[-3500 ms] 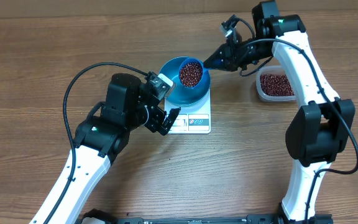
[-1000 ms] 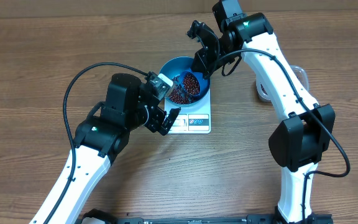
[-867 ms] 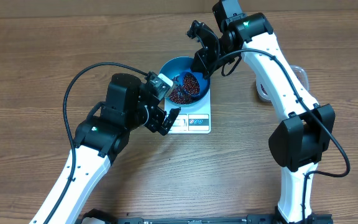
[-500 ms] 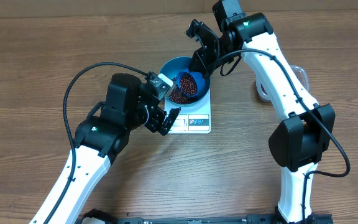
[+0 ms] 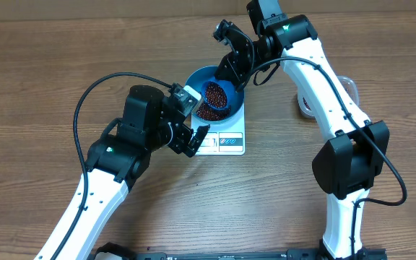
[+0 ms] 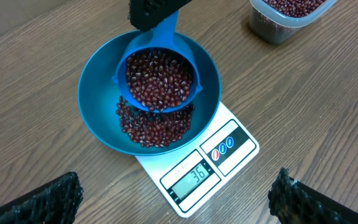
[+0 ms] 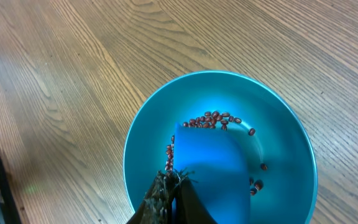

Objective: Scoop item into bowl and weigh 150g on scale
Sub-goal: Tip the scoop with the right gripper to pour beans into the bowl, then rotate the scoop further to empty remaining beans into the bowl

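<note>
Hovering above the bowl (image 6: 95, 106), scoop (image 6: 168, 32) carries beans (image 6: 159, 78).

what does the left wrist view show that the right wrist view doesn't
Only the left wrist view shows the flat white square kitchen scale with its display window, the clear rectangular plastic tub of beans, and the load of small dark red-brown beans inside the small blue handled scoop. Only the right wrist view shows the scoop's plain blue underside. Both show the round teal-blue bowl, the scoop over it, loose beans in the bowl, the right gripper shut on the scoop's handle, and the wooden table.
</note>
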Robot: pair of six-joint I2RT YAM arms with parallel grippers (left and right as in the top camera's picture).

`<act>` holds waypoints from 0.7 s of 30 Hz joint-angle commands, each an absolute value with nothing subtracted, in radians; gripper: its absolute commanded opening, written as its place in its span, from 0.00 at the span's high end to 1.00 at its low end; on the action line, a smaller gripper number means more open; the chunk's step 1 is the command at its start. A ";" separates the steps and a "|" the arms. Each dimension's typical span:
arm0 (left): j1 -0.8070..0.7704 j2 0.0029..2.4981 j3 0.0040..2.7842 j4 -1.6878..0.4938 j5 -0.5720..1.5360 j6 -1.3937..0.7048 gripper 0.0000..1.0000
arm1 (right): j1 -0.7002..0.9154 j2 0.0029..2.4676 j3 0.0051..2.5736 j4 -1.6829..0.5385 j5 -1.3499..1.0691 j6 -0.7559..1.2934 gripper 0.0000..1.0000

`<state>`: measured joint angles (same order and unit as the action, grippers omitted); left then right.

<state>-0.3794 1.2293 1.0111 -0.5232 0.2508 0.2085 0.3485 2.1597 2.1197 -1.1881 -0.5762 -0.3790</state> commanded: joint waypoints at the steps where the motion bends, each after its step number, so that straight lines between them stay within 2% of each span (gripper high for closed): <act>1: -0.383 1.232 1.035 -0.522 0.259 0.194 0.00 | 0.353 2.162 2.156 -1.180 -0.608 -0.424 0.96; 21: -0.380 1.232 1.035 -0.522 0.255 0.194 0.01 | 0.353 2.162 2.156 -1.193 -0.616 -0.444 0.96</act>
<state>-0.3794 1.2293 1.0111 -0.5236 0.2508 0.2085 0.3485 2.1597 2.1197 -1.1973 -0.5880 -0.4389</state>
